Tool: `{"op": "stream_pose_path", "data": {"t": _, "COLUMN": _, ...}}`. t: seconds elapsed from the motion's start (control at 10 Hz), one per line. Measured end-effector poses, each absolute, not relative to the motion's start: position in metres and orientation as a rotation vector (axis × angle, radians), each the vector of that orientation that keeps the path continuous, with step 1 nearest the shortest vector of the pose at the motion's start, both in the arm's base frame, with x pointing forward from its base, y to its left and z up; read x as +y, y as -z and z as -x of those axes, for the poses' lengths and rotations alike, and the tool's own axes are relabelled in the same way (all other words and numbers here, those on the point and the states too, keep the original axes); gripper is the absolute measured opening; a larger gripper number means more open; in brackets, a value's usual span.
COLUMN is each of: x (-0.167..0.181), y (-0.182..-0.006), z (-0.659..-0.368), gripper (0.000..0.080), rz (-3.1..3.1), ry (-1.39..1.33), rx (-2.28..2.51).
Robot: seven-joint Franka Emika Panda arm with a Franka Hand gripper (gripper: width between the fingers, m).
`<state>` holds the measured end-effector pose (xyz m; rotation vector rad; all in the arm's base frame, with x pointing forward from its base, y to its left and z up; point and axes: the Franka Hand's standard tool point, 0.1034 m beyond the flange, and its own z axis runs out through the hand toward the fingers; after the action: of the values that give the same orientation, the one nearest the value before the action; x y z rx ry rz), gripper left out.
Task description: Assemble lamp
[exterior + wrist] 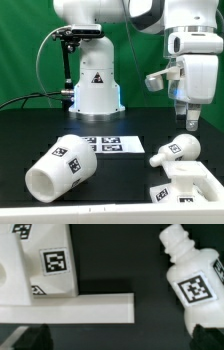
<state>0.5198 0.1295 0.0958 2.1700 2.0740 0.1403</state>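
The white tapered shade (62, 167) lies on its side at the exterior view's left. The round-headed bulb (172, 150) lies on the table at the right, and it also shows in the wrist view (190, 274) with its tag facing up. The blocky base (190, 178) sits just in front of the bulb, and in the wrist view (35, 269) it shows several tags. My gripper (186, 120) hangs in the air above the bulb and base. Its dark fingertips (38, 335) stand far apart around the gripper's middle (120, 338), open and empty.
The marker board (112, 143) lies flat in the middle of the black table. The big white robot pedestal (93, 85) stands behind it. A flat white bar (75, 306) adjoins the base in the wrist view. A green backdrop is at the rear.
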Motion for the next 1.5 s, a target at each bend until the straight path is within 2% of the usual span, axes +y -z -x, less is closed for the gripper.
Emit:
{"op": "stream_pose_path", "data": {"t": 0.2, "x": 0.128, "y": -0.094, "z": -0.518, "gripper": 0.0698, "rz": -2.025, "ry": -0.12, "rx": 2.212}}
{"op": "stream_pose_path", "data": {"t": 0.4, "x": 0.124, "y": -0.07, "z": -0.493, "gripper": 0.0698, "rz": -1.988, "ry": -0.038, "rx": 2.295}}
{"op": "stream_pose_path", "data": {"t": 0.5, "x": 0.129, "y": -0.064, "z": -0.488, "gripper": 0.0698, "rz": -1.959, "ry": -0.02, "rx": 2.326}}
{"op": "stream_pose_path", "data": {"t": 0.9, "x": 0.129, "y": -0.062, "z": -0.486, "gripper": 0.0698, "rz": -1.962, "ry": -0.015, "rx": 2.326}}
{"op": "stream_pose_path", "data": {"t": 1.2, "x": 0.142, "y": -0.036, "z": -0.45, "gripper": 0.0698, "rz": -2.039, "ry": 0.023, "rx": 2.295}}
{"op": "stream_pose_path", "data": {"t": 1.5, "x": 0.133, "y": -0.022, "z": -0.449, "gripper": 0.0698, "rz": -2.06, "ry": 0.018, "rx": 2.292}}
